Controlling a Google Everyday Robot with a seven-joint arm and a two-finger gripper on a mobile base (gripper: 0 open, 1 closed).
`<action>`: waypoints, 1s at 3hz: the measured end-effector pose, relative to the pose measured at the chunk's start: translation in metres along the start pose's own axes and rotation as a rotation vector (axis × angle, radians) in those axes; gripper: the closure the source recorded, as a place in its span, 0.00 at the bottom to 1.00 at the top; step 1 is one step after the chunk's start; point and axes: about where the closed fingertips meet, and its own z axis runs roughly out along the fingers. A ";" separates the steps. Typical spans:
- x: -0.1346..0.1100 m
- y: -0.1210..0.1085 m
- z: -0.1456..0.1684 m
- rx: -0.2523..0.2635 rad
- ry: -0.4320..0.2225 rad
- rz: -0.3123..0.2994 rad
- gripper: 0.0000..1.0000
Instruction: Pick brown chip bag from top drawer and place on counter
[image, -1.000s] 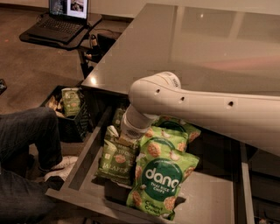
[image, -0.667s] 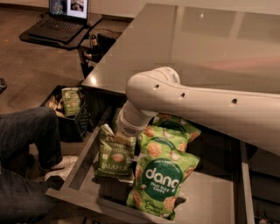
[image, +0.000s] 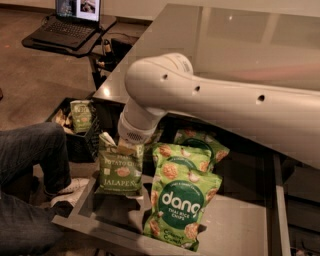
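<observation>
**The bag has come up off the drawer floor**

A moment ago the brown chip bag (image: 120, 170) lay flat in the top drawer (image: 90, 227), next to the green Dang bags (image: 182, 205). Now it stands up tall. The arm (image: 225, 105) has gone up a bit and swung to the left, and the bag went with it.

The claw (image: 122, 146) sits at the end of the arm, right at the top edge of the bag. The wrist hides most of it. The bag's top is tucked into it and the bag hangs from there, so the claw looks clamped on the bag.

The thing that matters next is this: the bag hangs straight down under the claw, with its long side up and down. Its bottom is low, near the left front of the drawer, just beside the green bags. The counter (image: 225, 45) is higher up and farther back. So I think the bag must first go straight up, until its bottom is above the counter's edge. Only then can it go across. If it goes sideways too soon, the low end could bump the edge.
</observation>
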 end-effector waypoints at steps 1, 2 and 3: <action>-0.014 -0.010 -0.023 0.011 0.013 -0.015 1.00; -0.016 -0.029 -0.043 0.037 0.024 -0.014 1.00; -0.013 -0.054 -0.061 0.062 0.044 -0.003 1.00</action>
